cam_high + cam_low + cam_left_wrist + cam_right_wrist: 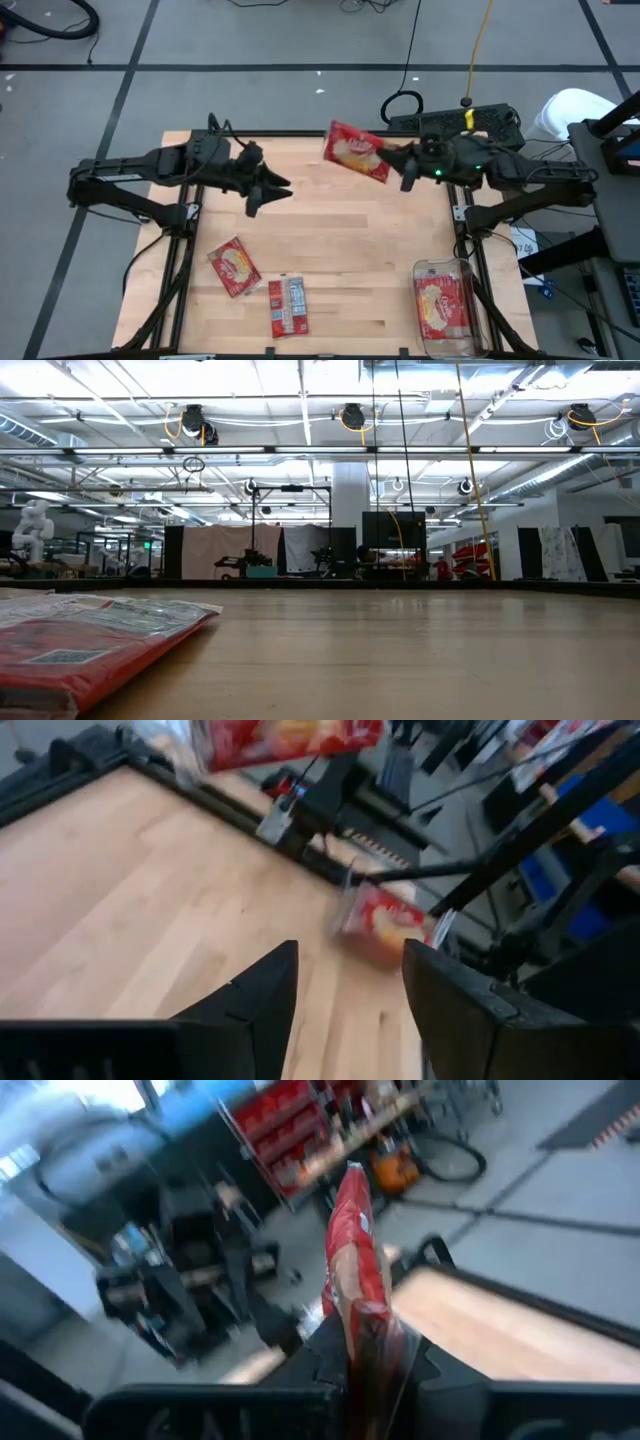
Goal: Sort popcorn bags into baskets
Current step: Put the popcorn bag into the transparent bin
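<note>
My right gripper (393, 166) is raised over the far part of the table, shut on a red popcorn bag (354, 151) whose popcorn picture faces up. My left gripper (276, 190) hovers open over the table's far left part and touches nothing. Two more red bags lie flat on the near left of the table: one picture side up (234, 266), one showing its white-grey panels (288, 305). The clear bin (445, 268) stands at the near right corner with a bag (444, 306) lying inside. The low view shows only a bag (90, 645) lying on the table. My right gripper (366, 1348) pinches the bag between its two fingers by one short end (362, 1318). The fingers come from the table's right. The bag is lifted clear of the table, and the rest of it (352, 1230) sticks out past the fingertips toward the table's left.
Black frame rails run along the table's left edge (170, 270) and right edge (470, 250). A keyboard (460, 122) and cables lie beyond the far edge. Bare wood (350, 240) spreads across the middle of the table.
</note>
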You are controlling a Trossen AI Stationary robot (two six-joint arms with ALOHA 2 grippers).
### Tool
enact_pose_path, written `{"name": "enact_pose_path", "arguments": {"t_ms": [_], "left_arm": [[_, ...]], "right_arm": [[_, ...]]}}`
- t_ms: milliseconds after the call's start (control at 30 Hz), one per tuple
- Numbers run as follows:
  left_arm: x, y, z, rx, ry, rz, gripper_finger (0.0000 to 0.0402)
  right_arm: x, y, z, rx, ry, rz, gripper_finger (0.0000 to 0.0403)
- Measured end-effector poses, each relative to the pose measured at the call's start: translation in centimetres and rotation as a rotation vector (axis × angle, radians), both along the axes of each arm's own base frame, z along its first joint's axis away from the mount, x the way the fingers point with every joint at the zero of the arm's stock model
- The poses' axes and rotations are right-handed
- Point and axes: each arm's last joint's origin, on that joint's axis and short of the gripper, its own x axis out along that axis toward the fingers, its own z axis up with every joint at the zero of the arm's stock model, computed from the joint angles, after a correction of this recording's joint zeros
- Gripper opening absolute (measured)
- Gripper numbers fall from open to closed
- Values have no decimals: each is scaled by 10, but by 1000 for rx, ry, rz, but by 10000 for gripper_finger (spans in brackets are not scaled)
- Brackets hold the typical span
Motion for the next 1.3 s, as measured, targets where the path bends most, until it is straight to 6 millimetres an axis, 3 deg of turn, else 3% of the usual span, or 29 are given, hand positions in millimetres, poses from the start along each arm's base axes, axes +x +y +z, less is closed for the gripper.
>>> {"name": "enact_pose_path", "arguments": {"t_ms": [167, 400, 500, 733, 1000, 1100, 1300], "left_arm": [[33, 0, -1, -53, -119, 14, 184], [87, -6, -7, -76, -354, -8, 184], [107, -3, -16, -94, -426, 64, 184], [146, 6, -38, -164, -626, 233, 204], [168, 13, -63, -220, -764, 419, 270], [170, 16, -66, -223, -777, 440, 268], [171, 16, -67, -209, -764, 449, 228]], "right_arm": [[-9, -2, -15, -7, -158, -21, 12], [-8, -2, -57, 8, -467, -73, 12], [-10, -3, -68, -15, -576, -81, 12], [-10, -3, -82, -70, -571, -87, 12], [-11, -11, -90, -78, -578, -131, 12], [-12, -14, -89, -53, -600, -145, 12], [-19, -20, -83, -24, -666, -163, 12]]}}
